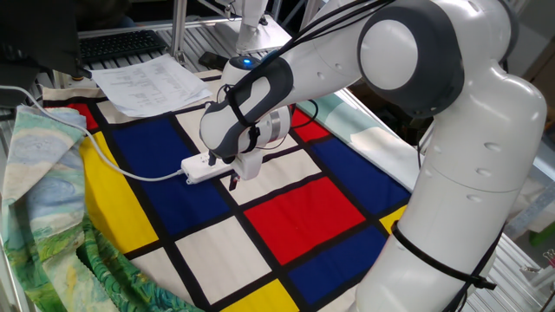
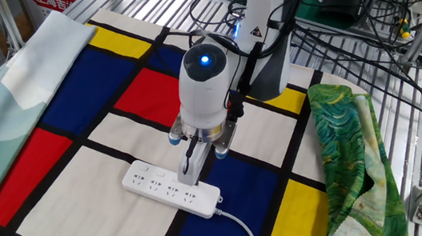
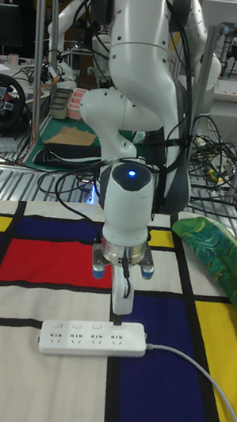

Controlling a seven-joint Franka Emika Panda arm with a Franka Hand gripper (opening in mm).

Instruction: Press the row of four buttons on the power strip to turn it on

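Observation:
The white power strip [image 2: 171, 190] lies on the chequered cloth, its white cable [image 2: 245, 231] leaving the end nearest the camera. In the tall fixed view the strip [image 3: 72, 340] lies crosswise, with the row of four buttons [image 3: 76, 324] along its far edge. My gripper [image 2: 185, 173] points straight down over the strip, fingers spread wide apart below its own white body. Its tip [image 3: 115, 321] meets the strip's far edge at the button nearest the cable end. In one fixed view the wrist hides most of the strip [image 1: 199, 170], and the gripper's dark tip [image 1: 232, 181] shows just past it.
A green patterned cloth [image 2: 351, 145] lies bunched to one side of the strip, seen in all three fixed views [image 1: 43, 208]. Papers [image 1: 147, 82] and a keyboard [image 1: 121, 43] lie at the cloth's far side. Loose black cables [image 2: 346, 33] cover the wire rack behind the arm.

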